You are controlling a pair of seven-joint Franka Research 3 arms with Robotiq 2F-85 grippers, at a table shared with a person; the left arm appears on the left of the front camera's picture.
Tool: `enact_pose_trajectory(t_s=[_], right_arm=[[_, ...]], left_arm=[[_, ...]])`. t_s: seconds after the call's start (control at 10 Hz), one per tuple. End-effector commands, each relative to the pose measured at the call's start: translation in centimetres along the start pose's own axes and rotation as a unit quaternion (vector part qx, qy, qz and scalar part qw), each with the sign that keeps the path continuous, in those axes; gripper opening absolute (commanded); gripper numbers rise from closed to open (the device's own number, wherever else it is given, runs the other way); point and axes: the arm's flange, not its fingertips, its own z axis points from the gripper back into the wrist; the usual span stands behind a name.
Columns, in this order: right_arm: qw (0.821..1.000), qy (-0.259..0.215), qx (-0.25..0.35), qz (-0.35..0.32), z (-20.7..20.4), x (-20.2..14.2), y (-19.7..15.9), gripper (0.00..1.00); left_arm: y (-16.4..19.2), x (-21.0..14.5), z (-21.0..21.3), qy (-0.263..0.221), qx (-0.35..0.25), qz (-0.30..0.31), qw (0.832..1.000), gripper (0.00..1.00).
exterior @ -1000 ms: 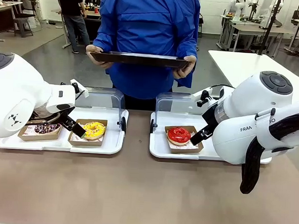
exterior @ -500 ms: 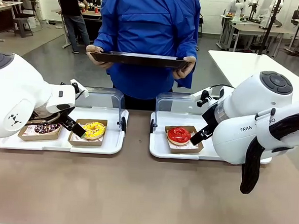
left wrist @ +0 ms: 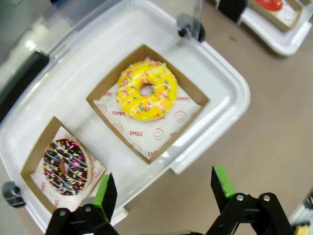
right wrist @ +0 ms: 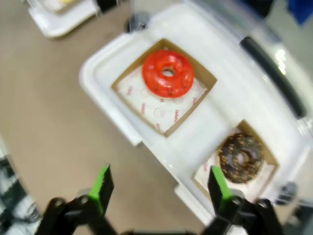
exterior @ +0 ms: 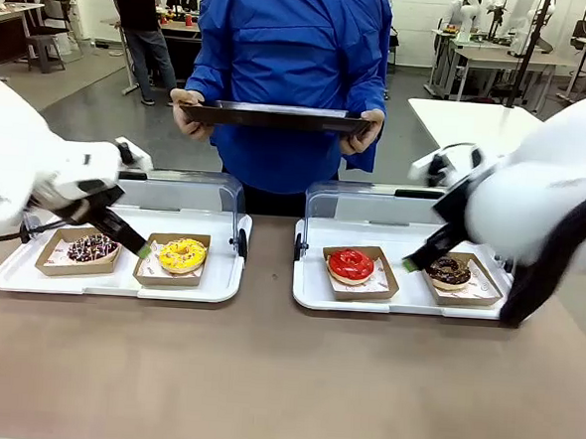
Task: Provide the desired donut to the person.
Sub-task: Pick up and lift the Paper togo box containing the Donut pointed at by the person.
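Leftmost, the left tray [exterior: 6, 280] lies on the desk [exterior: 263, 377] and carries two open card boxes [exterior: 170, 280] side by side. The sprinkled donut [exterior: 92, 247] lies in the outer one and the yellow donut [exterior: 182, 255] in the inner one. The left fingers [exterior: 137, 248] hang tilted above the gap between those boxes, touching neither donut. From the left wrist, the left pads [left wrist: 104, 188] stand wide apart with nothing between them, over the tray's near rim. The yellow donut is ahead of them and the sprinkled one off to the side.

At the middle of the far side stands the person [exterior: 284, 40], both hands [exterior: 185, 108] gripping a black tray [exterior: 274, 116] held level at the waist, well apart from every donut.

Next, the right tray [exterior: 308, 298] carries the red donut [exterior: 351, 265] and, farther right, the brown donut [exterior: 449, 271], each in a card box. The right fingers [exterior: 417, 259] slant down between these two, clear of both donuts. From the right wrist, which is blurred, the right pads [right wrist: 102, 185] are spread wide and hold nothing, over that tray's near edge.
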Motion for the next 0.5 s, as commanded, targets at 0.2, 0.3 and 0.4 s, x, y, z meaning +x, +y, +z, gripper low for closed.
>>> enact_pose_trajectory(t_s=[0.2, 0.3, 0.4], right_arm=[[0.990, -0.066, 0.079, 0.092, 9.7, -9.4, -2.2, 1.00], [0.988, -0.087, 0.082, 0.093, 10.7, -10.2, -2.6, 1.00], [0.987, -0.106, 0.077, 0.088, 11.1, -10.7, -2.9, 1.00]], left_arm=[[-0.7, -16.4, 9.4, -0.077, -0.064, -0.053, 0.994, 1.00], [-0.3, -17.8, 10.9, -0.094, -0.052, -0.068, 0.992, 1.00], [-0.8, -18.9, 11.8, -0.125, -0.052, -0.081, 0.987, 1.00]])
